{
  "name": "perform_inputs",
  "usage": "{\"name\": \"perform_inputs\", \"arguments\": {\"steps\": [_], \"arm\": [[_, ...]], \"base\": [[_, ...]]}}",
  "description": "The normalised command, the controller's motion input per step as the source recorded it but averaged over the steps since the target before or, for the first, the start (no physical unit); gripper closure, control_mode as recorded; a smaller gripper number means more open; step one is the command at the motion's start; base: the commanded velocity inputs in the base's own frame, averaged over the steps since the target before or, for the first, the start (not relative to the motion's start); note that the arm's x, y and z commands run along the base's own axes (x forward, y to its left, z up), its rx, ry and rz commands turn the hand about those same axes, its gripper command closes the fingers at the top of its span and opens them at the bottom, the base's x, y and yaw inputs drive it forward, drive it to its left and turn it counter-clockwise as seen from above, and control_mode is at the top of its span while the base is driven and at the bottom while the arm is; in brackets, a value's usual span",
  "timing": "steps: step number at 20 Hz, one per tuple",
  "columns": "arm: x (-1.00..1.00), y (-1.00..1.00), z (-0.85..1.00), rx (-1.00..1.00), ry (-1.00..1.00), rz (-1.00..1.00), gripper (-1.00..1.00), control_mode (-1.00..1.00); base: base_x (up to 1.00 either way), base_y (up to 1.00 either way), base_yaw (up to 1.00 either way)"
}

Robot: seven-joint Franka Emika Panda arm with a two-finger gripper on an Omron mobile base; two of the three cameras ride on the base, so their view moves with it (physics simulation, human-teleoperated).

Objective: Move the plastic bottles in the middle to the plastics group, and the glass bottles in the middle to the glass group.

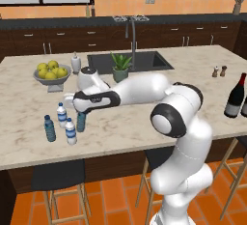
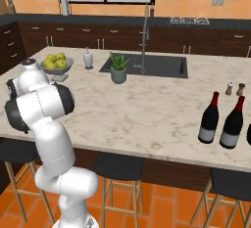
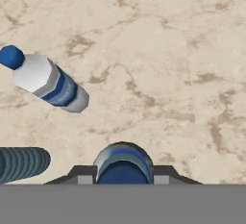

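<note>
Left base view: we see the arm reach left and low over the marble bench (image 1: 144, 108); the tool (image 1: 81, 114) points down at the front-left part of the bench; a blue-tinted bottle (image 1: 81, 121) stands upright right under it, its top at the tool; three more small water bottles stand just beside it, one blue-tinted (image 1: 49, 128), two clear with blue labels (image 1: 61, 114) (image 1: 71, 132); a fruit bowl (image 1: 51, 76) with yellow fruit, a white dispenser (image 1: 75, 63) and a potted plant (image 1: 120, 68) sit behind; a dark wine bottle (image 1: 236, 96) stands well apart at the far right.

Right base view: we see two dark wine bottles (image 2: 210, 119) (image 2: 232, 123) upright near the bench's front right, just beside each other; two small shakers (image 2: 235, 89) stand behind them.

Hand view: we look straight down; the fingertips (image 3: 81, 175) sit at either side of the blue-tinted bottle's cap, nearly closed on it; a clear bottle (image 3: 45, 80) and a ribbed blue-tinted one (image 3: 23, 163) are near on the left.
</note>
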Motion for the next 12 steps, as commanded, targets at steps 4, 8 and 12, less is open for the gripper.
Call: {"name": "perform_inputs", "arguments": {"steps": [4,8,12], "arm": [[0.11,0.04,-0.22,0.00,0.00,0.00,1.00,-1.00],[0.07,0.06,-0.23,0.00,0.00,0.00,1.00,-1.00],[0.05,0.07,-0.22,0.00,0.00,0.00,1.00,-1.00]], "base": [[0.00,0.00,0.00],[0.00,0.00,0.00],[0.00,0.00,0.00]]}}
